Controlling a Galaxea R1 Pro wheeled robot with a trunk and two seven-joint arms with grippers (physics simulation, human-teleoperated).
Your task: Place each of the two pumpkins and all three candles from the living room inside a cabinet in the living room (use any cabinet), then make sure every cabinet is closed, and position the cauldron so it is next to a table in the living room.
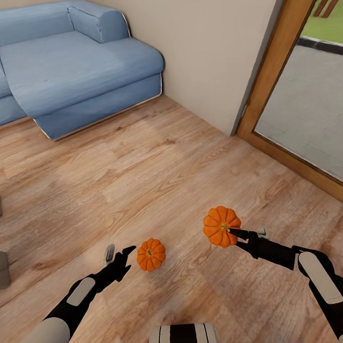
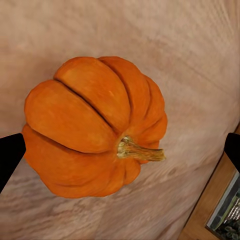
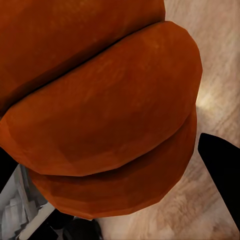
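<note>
Ribbed orange pumpkin (image 3: 100,115) fills right tool (image 1: 236,237); another (image 1: 150,255) on woodgrain floor (image 1: 157,182).

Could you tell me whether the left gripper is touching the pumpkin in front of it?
Apart: in the left wrist view, both fingertips flank the pumpkin with floor visible between.

A home's living room: a blue sofa (image 1: 67,66) against a plain beige wall (image 1: 208,41), warm wooden plank floor (image 1: 157,193), and a wood-framed glass door (image 1: 288,81) showing paving and grass outside.
</note>
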